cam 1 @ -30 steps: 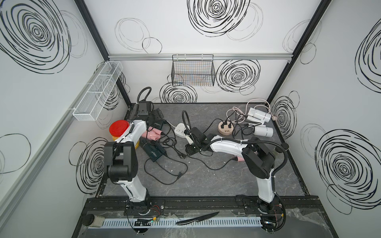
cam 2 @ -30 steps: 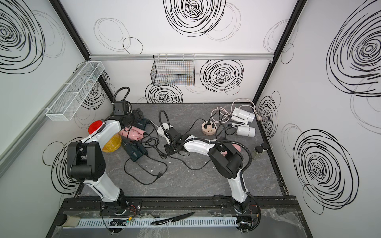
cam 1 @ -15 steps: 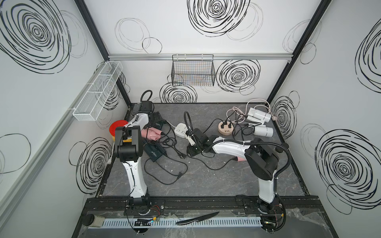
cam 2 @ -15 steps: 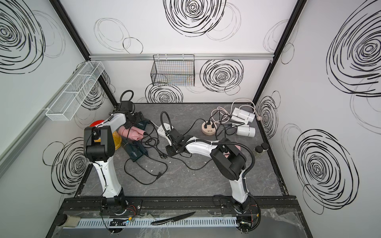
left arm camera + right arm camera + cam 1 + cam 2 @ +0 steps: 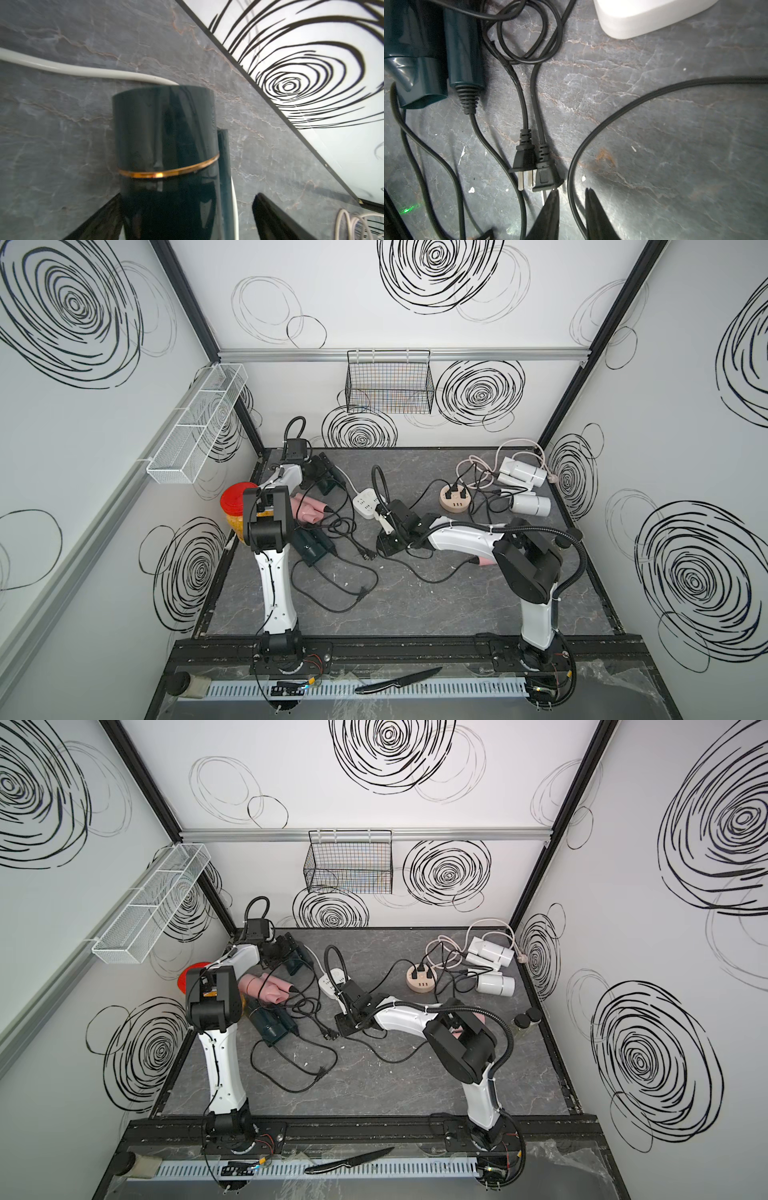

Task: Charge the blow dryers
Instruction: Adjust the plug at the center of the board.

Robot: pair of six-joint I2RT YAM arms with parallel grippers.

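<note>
1. The blow dryers lie in groups on the worktop (image 5: 415, 605). Two white dryers (image 5: 523, 472) are at the far right. A pink dryer (image 5: 309, 509) sits at the left between a far dark teal dryer (image 5: 330, 485) and a near dark teal dryer (image 5: 312, 545). A second pink dryer (image 5: 482, 561) peeks out from under the right arm.
2. Black cords run from the white pair towards the round beige hub (image 5: 455, 502), which has plugs in it, so that pair looks done. The dark teal and pink ones seem to be the step in hand, as their cords trail loose.
3. Two loose plugs (image 5: 524, 160) lie side by side just near of the white power strip (image 5: 365, 502), prongs towards the wrist camera.
4. The next move likely calls for closing on one plug body. Its prongs must then be turned to face the strip's slots, without dragging the neighbouring plug or the tangled cords along.
5. The right gripper (image 5: 571, 190) hangs low beside those plugs, its jaws parted only a narrow way. A black cord (image 5: 633, 97) passes through the gap. It looks unpinched, and one fingertip is almost at a prong.
6. The left gripper (image 5: 188, 195) is spread wide at the far left. Its fingers (image 5: 274, 220) straddle the far dark teal dryer's barrel without clamping it.
</note>
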